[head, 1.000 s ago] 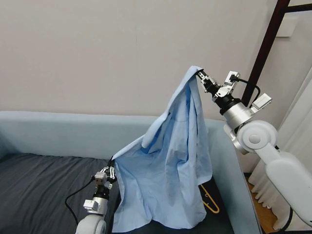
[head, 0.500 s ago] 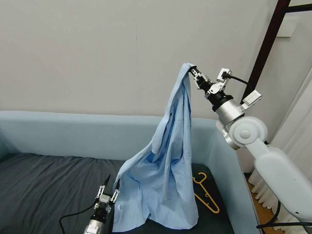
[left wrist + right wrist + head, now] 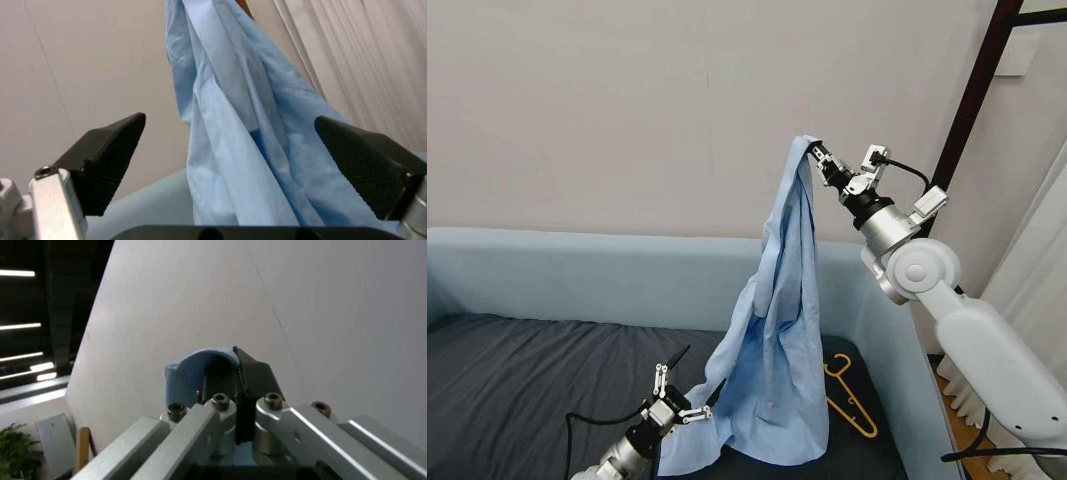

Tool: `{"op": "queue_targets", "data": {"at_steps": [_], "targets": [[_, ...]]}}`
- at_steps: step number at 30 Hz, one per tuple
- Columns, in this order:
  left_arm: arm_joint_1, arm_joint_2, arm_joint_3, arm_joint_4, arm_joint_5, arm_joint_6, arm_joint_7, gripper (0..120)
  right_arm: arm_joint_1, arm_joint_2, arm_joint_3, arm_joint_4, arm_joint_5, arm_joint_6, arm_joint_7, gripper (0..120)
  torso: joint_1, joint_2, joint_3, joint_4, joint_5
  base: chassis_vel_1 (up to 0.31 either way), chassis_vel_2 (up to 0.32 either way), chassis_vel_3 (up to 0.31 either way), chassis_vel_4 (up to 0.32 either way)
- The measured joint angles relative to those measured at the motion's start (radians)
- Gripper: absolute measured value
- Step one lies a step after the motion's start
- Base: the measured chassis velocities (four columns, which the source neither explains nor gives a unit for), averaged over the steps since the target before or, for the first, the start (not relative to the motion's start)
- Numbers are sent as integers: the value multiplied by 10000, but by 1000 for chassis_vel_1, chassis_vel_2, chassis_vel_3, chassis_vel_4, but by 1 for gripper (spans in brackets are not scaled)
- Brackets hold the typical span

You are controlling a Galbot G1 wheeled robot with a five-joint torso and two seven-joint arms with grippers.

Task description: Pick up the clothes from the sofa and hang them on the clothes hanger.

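Your right gripper (image 3: 817, 152) pinches shirt (image 3: 777, 340) by thin fold, left gripper (image 3: 685, 392) released: may slip; hem cd snag hanger (image 3: 848, 396).

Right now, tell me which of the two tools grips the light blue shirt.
The right tool, raised high, is shut on the light blue shirt. The left tool, low over the dark grey sofa seat, is open.
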Motion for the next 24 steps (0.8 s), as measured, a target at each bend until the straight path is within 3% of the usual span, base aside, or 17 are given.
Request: {"op": "queue_targets", "data": {"at_steps": [2, 4, 5, 8, 12, 16, 24], "targets": [[-440, -106, 293, 6, -85, 278, -152, 100, -4, 49, -49, -64, -68, 0, -11, 0, 1, -1, 0, 1, 1, 0, 0, 0, 0], [-1128, -248, 1022, 135, 3, 797, -1213, 100, -16, 110, -71, -160, -154, -1, -21, 0, 0, 0, 0, 1, 1, 0, 0, 0, 0], [-1128, -248, 1022, 135, 3, 797, -1213, 100, -16, 110, -71, -160, -154, -1, -21, 0, 0, 0, 0, 1, 1, 0, 0, 0, 0], [-1947, -575, 1956, 315, 400, 1414, -2857, 100, -28, 154, -95, -325, -258, 8, -21, 0, 1, -1, 1, 1, 1, 0, 0, 0, 0], [-2415, -849, 2457, 523, 655, 1610, -3266, 100, -27, 148, -101, -463, -301, 18, -29, 0, 1, 0, 1, 2, 3, 0, 0, 0, 0], [-2805, -1343, 2963, 907, 1449, 1923, -4149, 100, -39, 164, -88, -535, -336, 22, -61, 0, 1, -1, 1, 2, 2, 0, 0, 0, 0], [-3511, -2941, 3530, 1603, 2902, 2745, -6636, 100, -56, 207, -74, -581, -389, 24, -102, 0, 1, -1, 1, 0, 2, 0, 0, 0, 0]]}}
